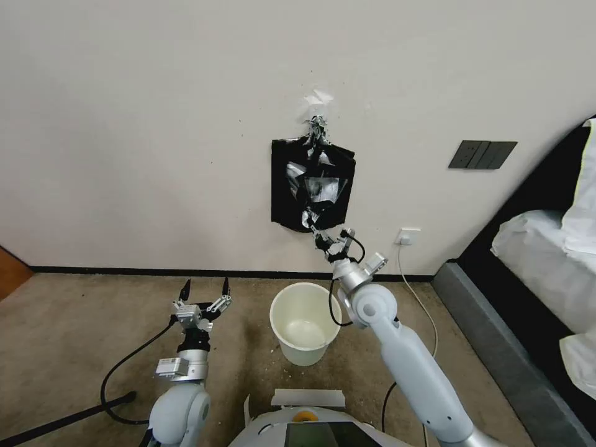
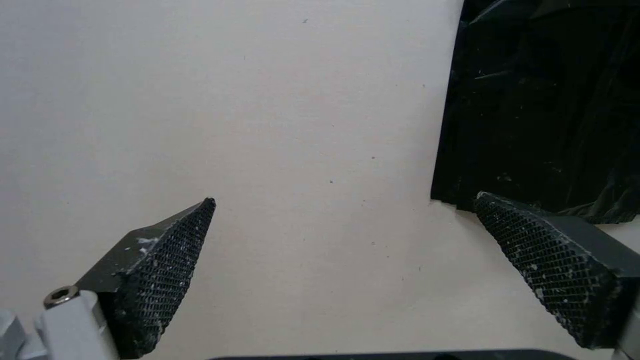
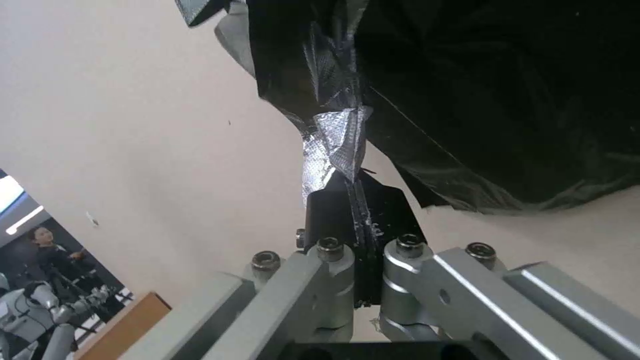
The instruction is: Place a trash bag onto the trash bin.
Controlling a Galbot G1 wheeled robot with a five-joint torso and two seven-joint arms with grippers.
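One glossy, crinkled black trash bag [image 1: 312, 185] hung against the wall, its lower edge pinched between the closed fingers of the right gripper [image 1: 320, 236]. Below it, one empty cream-white trash bin [image 1: 305, 321] stood on the carpet. The left gripper [image 1: 205, 291], fingers spread wide and empty, hovered beside the bin.

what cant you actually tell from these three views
- Whether the right gripper, shut on a twisted strip of the thin glossy black trash bag, holds one bag or several layers: the black folds merge.
- The metal clip on the wall: too small.
- The round cream-white trash bin's base: its own wall hides it.
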